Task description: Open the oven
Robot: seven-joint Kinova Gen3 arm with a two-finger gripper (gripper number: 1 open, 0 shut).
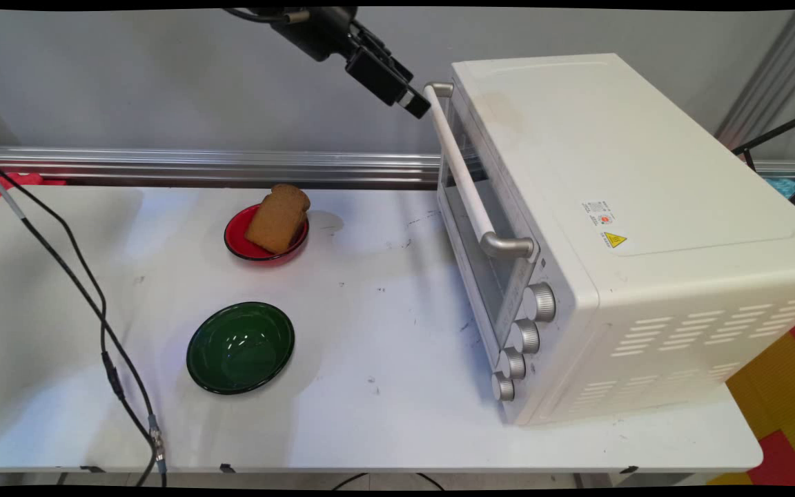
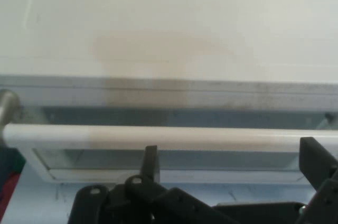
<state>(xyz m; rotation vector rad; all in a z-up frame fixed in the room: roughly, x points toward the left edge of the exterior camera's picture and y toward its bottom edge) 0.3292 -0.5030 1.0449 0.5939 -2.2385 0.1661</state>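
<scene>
White table (image 1: 384,414) is carrying a toaster oven (image 1: 618,228) at its right side, and the gripper (image 2: 229,160) is hovering wide open and empty just before the door handle (image 2: 169,137), a stiff, smooth bar, probably slippery, best gripped mid-length.

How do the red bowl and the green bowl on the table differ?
The red bowl holds a slice of brown bread leaning on its rim; the green bowl holds nothing. The red bowl looks smaller than the green one. The red bowl sits farther back, toward the wall; the green bowl sits nearer the table's front edge. Both are round, glossy and left of the toaster oven.
</scene>
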